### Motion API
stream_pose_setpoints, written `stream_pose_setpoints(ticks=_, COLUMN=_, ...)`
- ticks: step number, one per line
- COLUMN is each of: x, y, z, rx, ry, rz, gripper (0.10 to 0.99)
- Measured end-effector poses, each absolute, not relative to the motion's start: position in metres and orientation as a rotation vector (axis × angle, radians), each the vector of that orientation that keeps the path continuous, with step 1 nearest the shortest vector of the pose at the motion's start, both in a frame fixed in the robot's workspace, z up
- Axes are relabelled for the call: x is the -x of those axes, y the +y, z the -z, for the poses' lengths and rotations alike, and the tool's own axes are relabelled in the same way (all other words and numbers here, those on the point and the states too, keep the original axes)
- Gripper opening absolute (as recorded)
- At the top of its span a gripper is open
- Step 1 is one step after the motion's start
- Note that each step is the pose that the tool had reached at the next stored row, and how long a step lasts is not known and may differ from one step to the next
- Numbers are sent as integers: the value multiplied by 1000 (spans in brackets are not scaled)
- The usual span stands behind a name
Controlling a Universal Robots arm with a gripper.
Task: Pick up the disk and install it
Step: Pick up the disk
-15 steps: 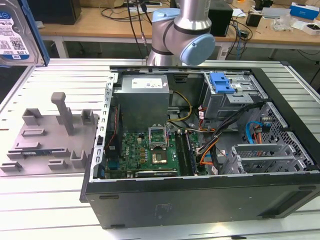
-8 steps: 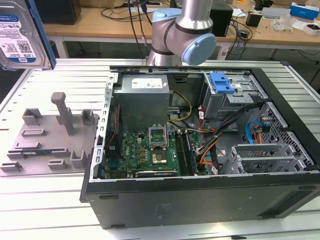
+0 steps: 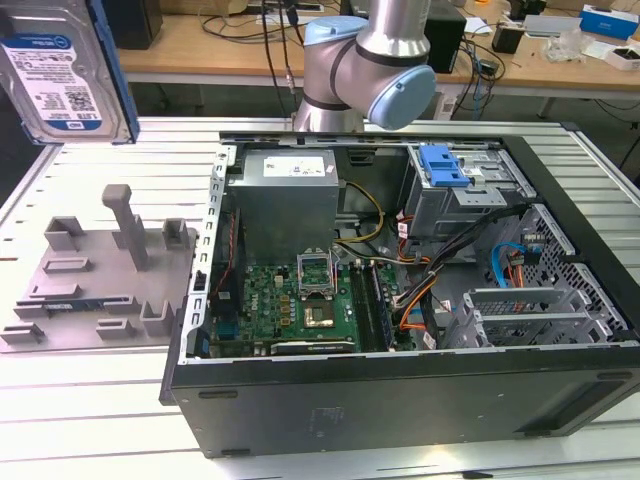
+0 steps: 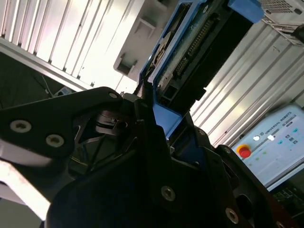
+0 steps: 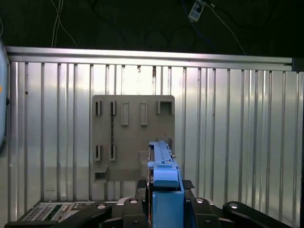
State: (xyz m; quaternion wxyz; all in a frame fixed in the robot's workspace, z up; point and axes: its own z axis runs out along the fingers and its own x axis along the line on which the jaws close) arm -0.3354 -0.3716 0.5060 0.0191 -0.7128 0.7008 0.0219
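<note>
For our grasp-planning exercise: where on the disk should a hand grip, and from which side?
Probably across the two broad flat faces of the disk, near one end, coming edge-on, as the hand holds it now: a thin slab, its faces give parallel surfaces.

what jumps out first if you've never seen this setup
The disk, silver with a blue frame, hangs at the exterior view's upper left, clamped in the gripper in both wrist views. An open computer case sits in the middle, its motherboard bare, and a grey fixture plate lies to its left in that view.
</note>
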Motion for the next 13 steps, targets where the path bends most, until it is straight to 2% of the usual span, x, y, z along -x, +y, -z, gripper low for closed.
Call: stream_pose_setpoints(ticks=13, x=270, y=-395, z=-506, rx=2212, ry=2175, rz=-68, gripper=365)
